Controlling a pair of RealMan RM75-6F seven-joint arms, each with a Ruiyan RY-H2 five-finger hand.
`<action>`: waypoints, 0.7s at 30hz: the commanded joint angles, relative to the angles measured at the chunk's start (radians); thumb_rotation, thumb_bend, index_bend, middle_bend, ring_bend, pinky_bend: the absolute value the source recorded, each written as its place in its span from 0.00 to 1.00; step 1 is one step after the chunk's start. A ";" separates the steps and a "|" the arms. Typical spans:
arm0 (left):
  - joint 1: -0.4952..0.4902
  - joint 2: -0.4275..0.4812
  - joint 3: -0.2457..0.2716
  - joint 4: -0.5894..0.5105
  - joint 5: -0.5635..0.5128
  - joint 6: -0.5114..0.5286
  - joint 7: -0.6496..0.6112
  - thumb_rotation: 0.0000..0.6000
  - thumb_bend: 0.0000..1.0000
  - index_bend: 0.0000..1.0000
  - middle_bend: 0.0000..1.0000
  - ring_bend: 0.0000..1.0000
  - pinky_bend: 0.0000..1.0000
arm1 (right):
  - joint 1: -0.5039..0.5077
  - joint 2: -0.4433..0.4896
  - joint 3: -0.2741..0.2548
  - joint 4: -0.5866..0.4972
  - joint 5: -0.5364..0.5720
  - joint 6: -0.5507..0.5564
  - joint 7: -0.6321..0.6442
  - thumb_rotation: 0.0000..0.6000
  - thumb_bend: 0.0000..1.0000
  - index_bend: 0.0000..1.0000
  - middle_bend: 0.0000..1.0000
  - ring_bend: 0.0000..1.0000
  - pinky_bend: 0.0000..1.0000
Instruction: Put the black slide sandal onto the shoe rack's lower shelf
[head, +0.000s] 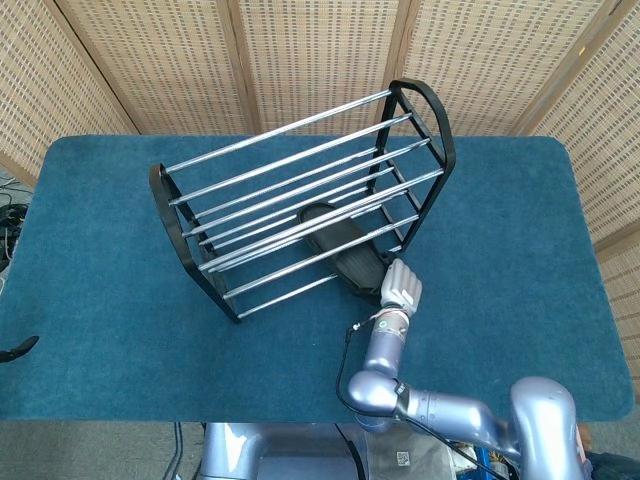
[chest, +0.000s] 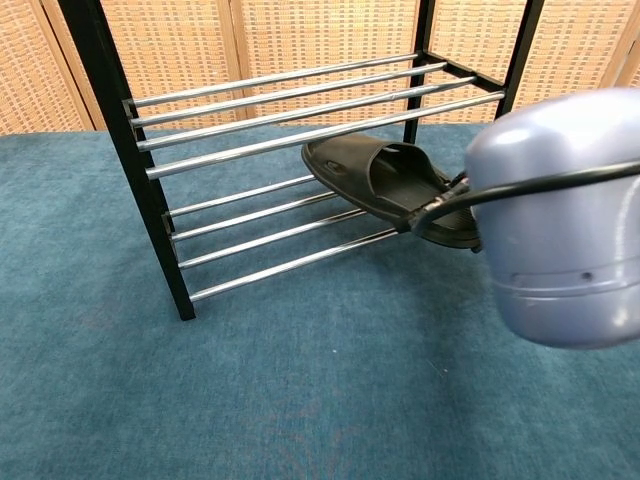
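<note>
The black slide sandal (head: 345, 248) (chest: 385, 178) lies tilted, toe end in under the upper rails of the shoe rack (head: 300, 180) and over the lower shelf rails (chest: 265, 228). Its heel end sticks out of the rack's front. My right hand (head: 401, 284) grips that heel, just outside the rack. In the chest view my right forearm (chest: 560, 220) fills the right side and hides the hand; only the sandal and a black cable show beside it. Of my left hand, only a fingertip shows, at the head view's left edge.
The rack stands slanted on the blue carpeted table (head: 110, 250), black end frames (chest: 130, 160) at either side and chrome rails between. Woven screens (head: 320, 50) close off the back. Open carpet lies in front of the rack and to its left.
</note>
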 joint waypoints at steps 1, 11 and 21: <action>-0.002 0.001 0.001 0.004 0.000 -0.005 -0.006 1.00 0.21 0.00 0.00 0.00 0.00 | 0.020 -0.036 0.044 0.043 -0.009 0.019 -0.006 1.00 0.47 0.63 0.65 0.64 0.65; -0.013 0.004 0.002 0.010 -0.005 -0.027 -0.020 1.00 0.21 0.00 0.00 0.00 0.00 | 0.068 -0.100 0.130 0.159 -0.006 0.031 -0.079 1.00 0.47 0.63 0.62 0.64 0.61; -0.016 0.006 0.003 0.016 -0.009 -0.035 -0.032 1.00 0.21 0.00 0.00 0.00 0.00 | 0.105 -0.131 0.188 0.177 -0.053 0.034 -0.091 1.00 0.47 0.63 0.62 0.64 0.61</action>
